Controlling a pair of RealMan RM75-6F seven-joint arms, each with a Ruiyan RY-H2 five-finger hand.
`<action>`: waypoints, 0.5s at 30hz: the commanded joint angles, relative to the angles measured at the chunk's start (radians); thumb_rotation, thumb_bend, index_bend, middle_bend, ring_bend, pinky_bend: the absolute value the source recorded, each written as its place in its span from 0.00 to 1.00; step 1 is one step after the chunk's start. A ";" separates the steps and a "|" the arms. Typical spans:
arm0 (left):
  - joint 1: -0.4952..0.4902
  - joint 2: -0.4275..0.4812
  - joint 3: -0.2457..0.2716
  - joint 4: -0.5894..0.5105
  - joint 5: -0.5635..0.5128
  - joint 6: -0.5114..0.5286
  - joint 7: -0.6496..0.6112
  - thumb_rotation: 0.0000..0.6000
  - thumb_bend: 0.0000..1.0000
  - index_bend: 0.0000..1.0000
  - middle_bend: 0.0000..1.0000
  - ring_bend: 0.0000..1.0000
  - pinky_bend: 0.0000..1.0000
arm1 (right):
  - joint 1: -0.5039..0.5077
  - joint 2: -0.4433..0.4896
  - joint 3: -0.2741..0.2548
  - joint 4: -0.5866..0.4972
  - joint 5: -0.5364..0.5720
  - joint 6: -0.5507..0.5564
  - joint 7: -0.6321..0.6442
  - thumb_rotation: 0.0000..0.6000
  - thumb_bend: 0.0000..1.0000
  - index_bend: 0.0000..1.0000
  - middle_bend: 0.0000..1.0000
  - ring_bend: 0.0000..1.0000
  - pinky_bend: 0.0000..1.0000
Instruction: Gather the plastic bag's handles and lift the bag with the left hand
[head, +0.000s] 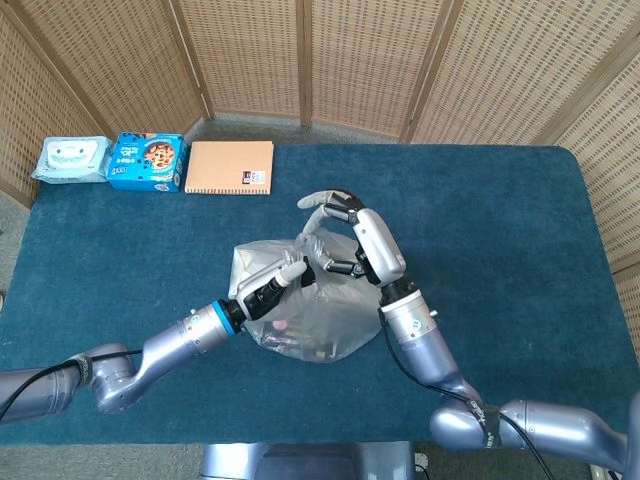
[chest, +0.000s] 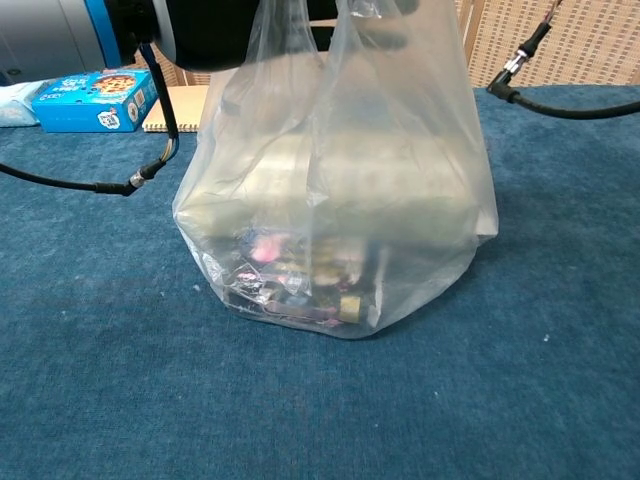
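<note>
A clear plastic bag (head: 305, 320) stands mid-table on the blue cloth, drawn up to a narrow top. In the chest view the bag (chest: 330, 210) shows a pale flat box (chest: 330, 185) above small colourful packets (chest: 300, 285). My right hand (head: 358, 245) is over the bag, fingers curled, pinching the gathered handles (head: 316, 228) upward. My left hand (head: 278, 280) comes in from the left just below them, fingers stretched out with the tips against the plastic, holding nothing that I can see. Its grey forearm, blue ring and dark hand show in the chest view.
At the table's far left edge lie a wipes pack (head: 70, 158), a blue cookie box (head: 146, 161) and a tan notebook (head: 230, 167). Arm cables (chest: 100, 185) hang over the cloth on the left, and another cable (chest: 560, 100) on the right. The blue table (head: 500, 220) stretches right.
</note>
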 joint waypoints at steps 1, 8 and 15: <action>-0.003 -0.001 0.002 0.001 -0.002 -0.003 0.007 0.00 0.24 0.22 0.24 0.13 0.14 | 0.011 -0.007 0.006 0.014 0.024 -0.009 -0.016 1.00 0.38 0.57 0.33 0.23 0.12; 0.006 0.009 -0.001 -0.008 -0.032 -0.003 0.021 0.00 0.24 0.35 0.31 0.26 0.16 | 0.018 0.006 0.016 0.036 0.058 -0.036 -0.026 1.00 0.38 0.55 0.32 0.21 0.12; 0.017 0.016 -0.003 -0.012 -0.049 -0.007 0.000 0.00 0.24 0.41 0.39 0.37 0.20 | 0.017 0.039 0.029 0.046 0.092 -0.065 -0.024 1.00 0.39 0.42 0.29 0.17 0.11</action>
